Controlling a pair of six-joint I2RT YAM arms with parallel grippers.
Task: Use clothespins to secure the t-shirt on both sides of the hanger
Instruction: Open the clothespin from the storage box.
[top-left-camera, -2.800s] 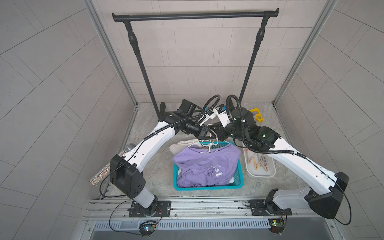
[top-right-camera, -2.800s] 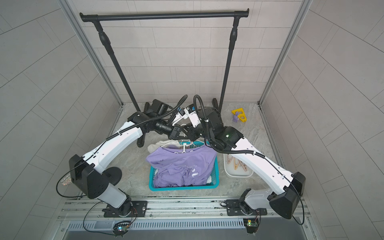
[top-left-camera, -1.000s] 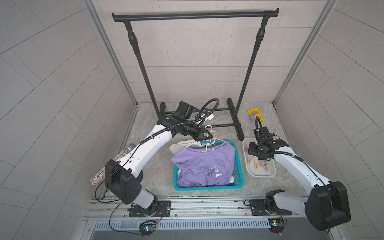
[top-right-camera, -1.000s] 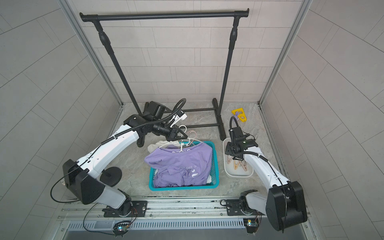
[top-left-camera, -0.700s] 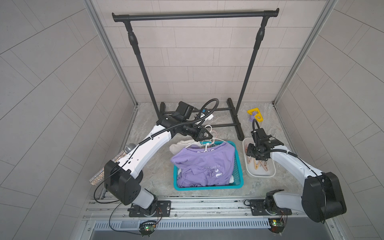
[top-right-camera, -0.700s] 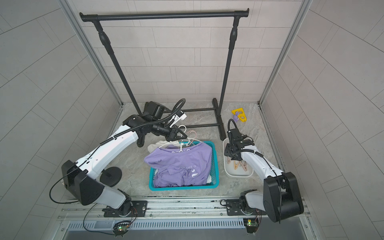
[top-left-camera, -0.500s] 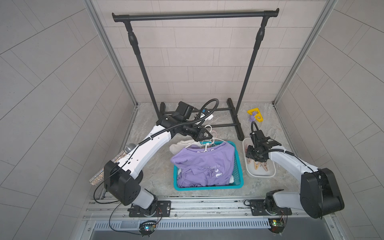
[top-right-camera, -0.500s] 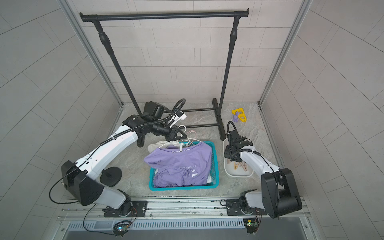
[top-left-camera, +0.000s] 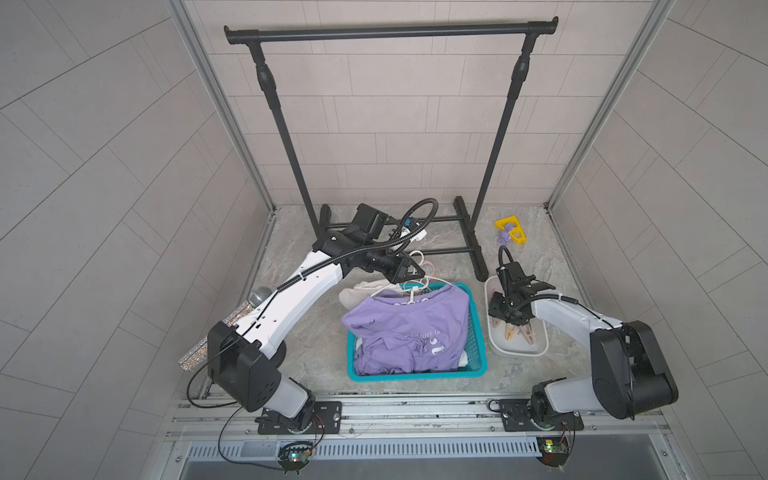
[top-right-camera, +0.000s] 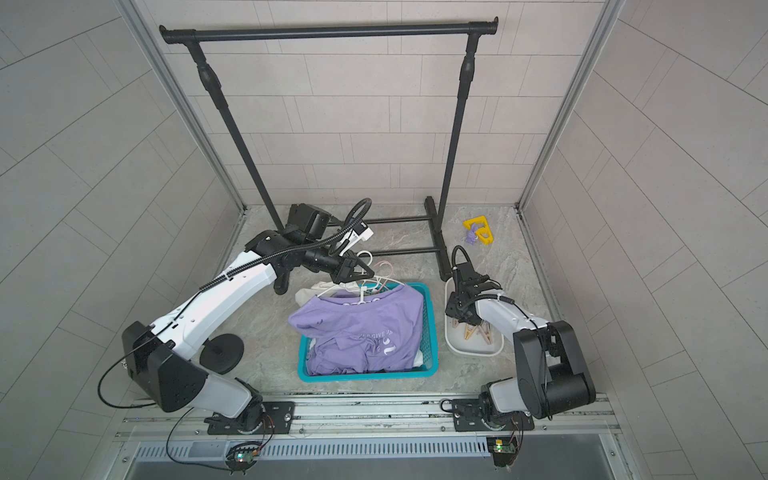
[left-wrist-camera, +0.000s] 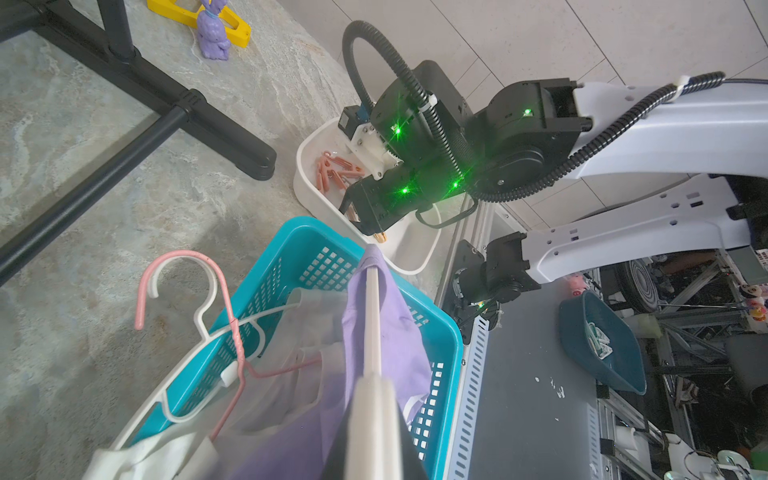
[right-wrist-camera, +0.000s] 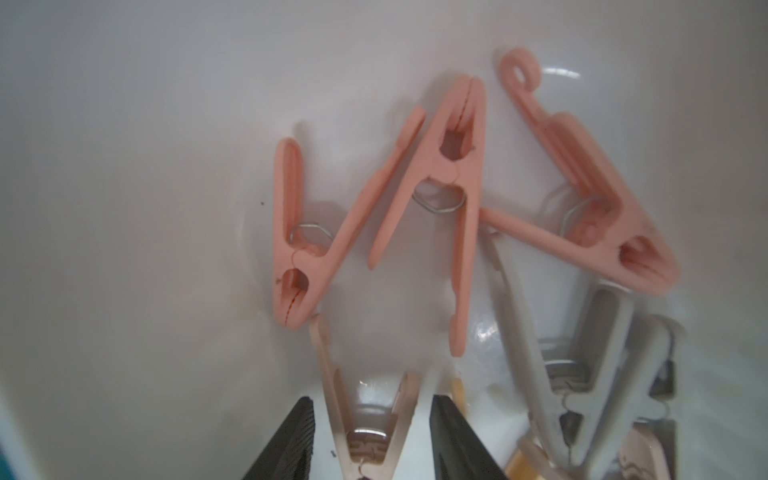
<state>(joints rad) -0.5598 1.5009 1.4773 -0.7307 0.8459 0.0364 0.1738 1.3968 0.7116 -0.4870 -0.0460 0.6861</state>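
Observation:
My left gripper (top-left-camera: 409, 272) (top-right-camera: 358, 271) (left-wrist-camera: 374, 380) is shut on a white hanger (left-wrist-camera: 372, 316). A purple t-shirt (top-left-camera: 407, 320) (top-right-camera: 357, 320) (left-wrist-camera: 401, 345) hangs on it over the teal basket (top-left-camera: 415, 372) (top-right-camera: 365, 377). My right gripper (top-left-camera: 505, 318) (right-wrist-camera: 372, 405) reaches down into the white tray (top-left-camera: 519, 352) (top-right-camera: 473, 352) of clothespins (top-left-camera: 517, 332). Its black jaws stand open on either side of a peach clothespin (right-wrist-camera: 365, 419), with a gap on each side. Salmon clothespins (right-wrist-camera: 449, 178) (left-wrist-camera: 332, 174) and a grey one (right-wrist-camera: 582, 395) lie beside it.
The black clothes rack (top-left-camera: 390, 31) stands behind, with its foot (top-left-camera: 469, 245) close to the tray. Spare pink and white hangers (left-wrist-camera: 227, 375) and a white cloth (top-left-camera: 361, 291) rest at the basket's far rim. A yellow block (top-left-camera: 511, 228) sits far right and a microphone (top-left-camera: 257, 296) at the left.
My right arm has left the hanger, swung to the tray and lowered into it, and its jaws are narrowing around a peach clothespin. The left gripper has kept hold of the hanger.

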